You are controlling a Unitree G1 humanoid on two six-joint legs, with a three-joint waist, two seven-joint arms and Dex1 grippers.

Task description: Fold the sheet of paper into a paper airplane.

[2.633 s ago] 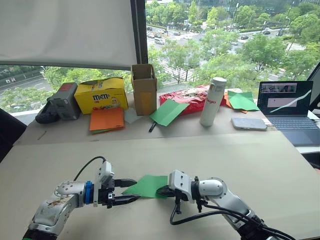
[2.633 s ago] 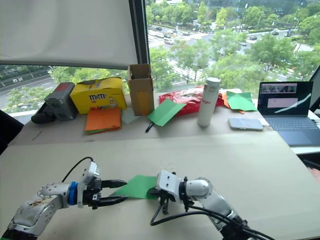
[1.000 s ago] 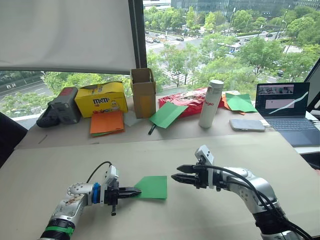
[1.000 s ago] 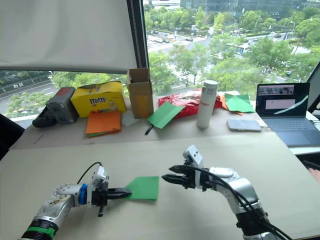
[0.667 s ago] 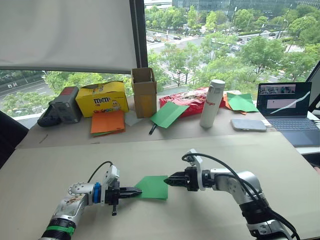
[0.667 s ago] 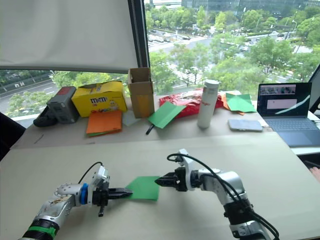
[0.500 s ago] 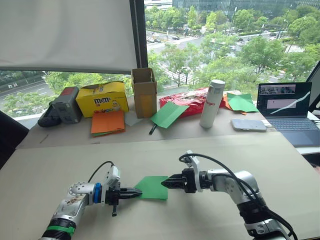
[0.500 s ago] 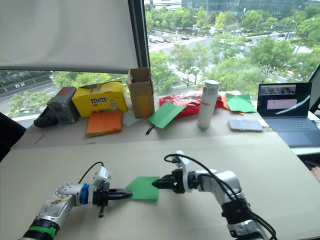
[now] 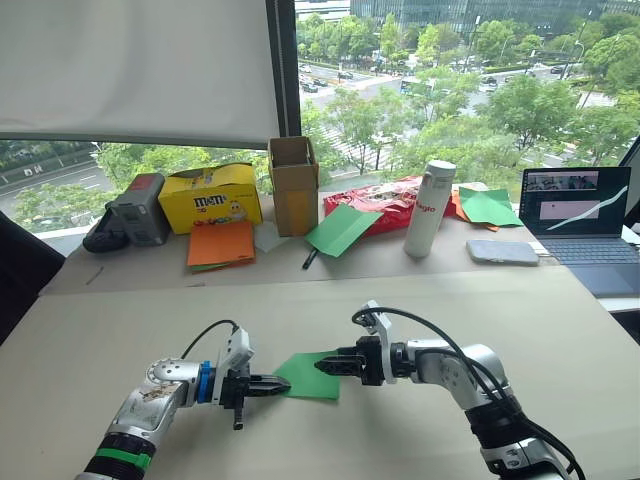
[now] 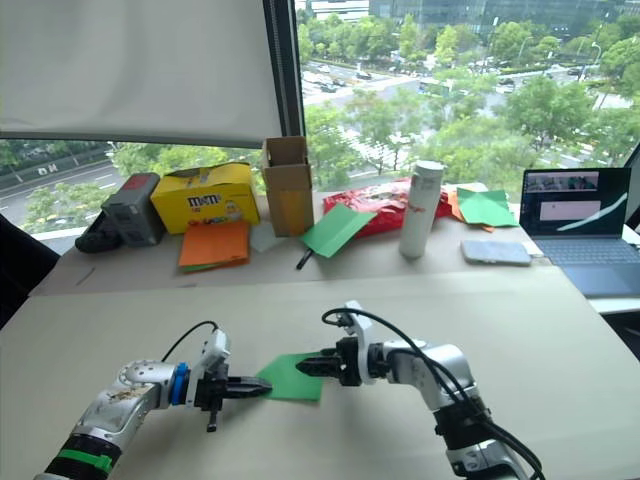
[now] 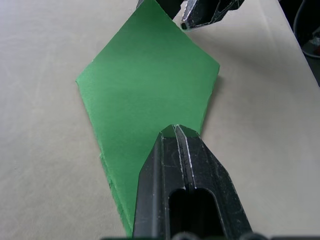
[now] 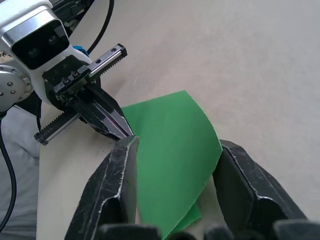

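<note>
You are early in the job: the sheet of paper (image 9: 310,375) lies on the table (image 9: 560,330) between the two arms, near the front edge, and it reads as a folded, layered piece with one slanted corner, nothing like a narrow pointed wedge yet. Your left gripper (image 11: 176,131) is pinched closed on the sheet's near corner, pinning it. Your right gripper (image 12: 172,146) comes in from the opposite side with its fingers spread wide, one on each side of the paper's far edge and not yet closed on it. By my reading, most folds remain: the nose corners, the centre fold and the wings. The spare green and orange sheets by the window are not part of this.
</note>
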